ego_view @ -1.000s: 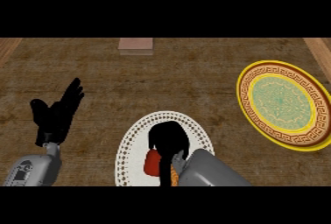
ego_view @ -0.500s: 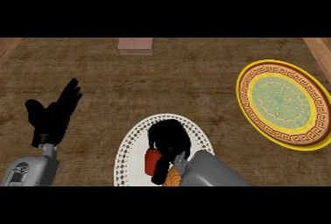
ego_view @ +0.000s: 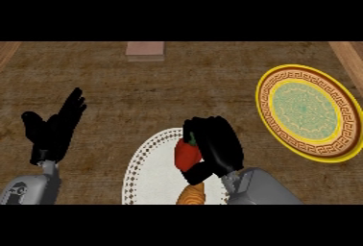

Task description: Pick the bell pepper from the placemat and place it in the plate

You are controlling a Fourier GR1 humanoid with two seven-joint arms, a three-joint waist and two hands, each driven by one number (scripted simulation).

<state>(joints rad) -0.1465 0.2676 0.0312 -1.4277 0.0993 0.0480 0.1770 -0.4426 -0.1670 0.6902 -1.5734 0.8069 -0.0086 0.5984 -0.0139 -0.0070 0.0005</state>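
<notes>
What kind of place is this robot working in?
Probably a kitchen or dining counter. A brown wood-grained top carries a white lacy placemat and an ornate yellow-rimmed plate, and the right hand grips a red bell pepper above the placemat.

We have one view only, taken from head height and looking steeply down on the brown wood-grained surface (ego_view: 142,86). Our two grey forearms enter from its lower edge, close beneath the camera, so no second view overlaps it.
</notes>
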